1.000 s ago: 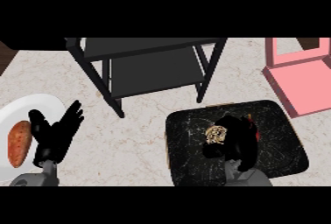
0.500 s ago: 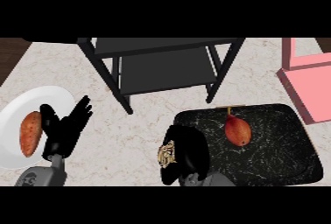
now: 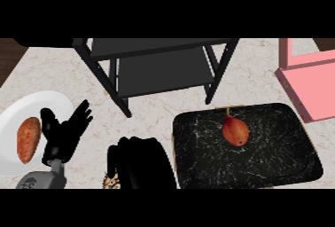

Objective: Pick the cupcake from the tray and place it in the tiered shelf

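A: Counter (image 3: 163, 111), near edge first. What occupies it?

B: The right hand (image 3: 141, 162) sits at the near edge, left of the tray (image 3: 274, 164). Its fingers are curled round the cupcake (image 3: 112, 181); only a pale patch of the cupcake shows at the hand's lower left, off the tray and over the bare counter.

A: Left hand?

B: The left hand (image 3: 62, 131) is spread, fingers up and apart, at the near left, over the right rim of the white plate (image 3: 46, 104). It holds nothing.

A: Open room for moving?

B: A strip of bare marbled counter runs from the right hand up to the tiered shelf (image 3: 160, 66). The strip lies between the plate and the tray's left edge.

A: Obstructions along that strip?

B: The shelf's front left leg (image 3: 108, 86) slants down into the strip and meets the counter above the right hand. The front right leg (image 3: 216, 77) lands just beside the tray's far left corner.

A: Other items?

B: An orange-brown oblong food item (image 3: 27, 139) lies on the plate. A red fruit with a stem (image 3: 235, 129) lies on the tray's far half. A pink object (image 3: 307, 75) stands at the far right edge, near the tray's far right corner.

A: Far side?

B: The shelf's dark tiers span the far middle. Dark wood floor (image 3: 9, 53) shows past the counter's far left corner.
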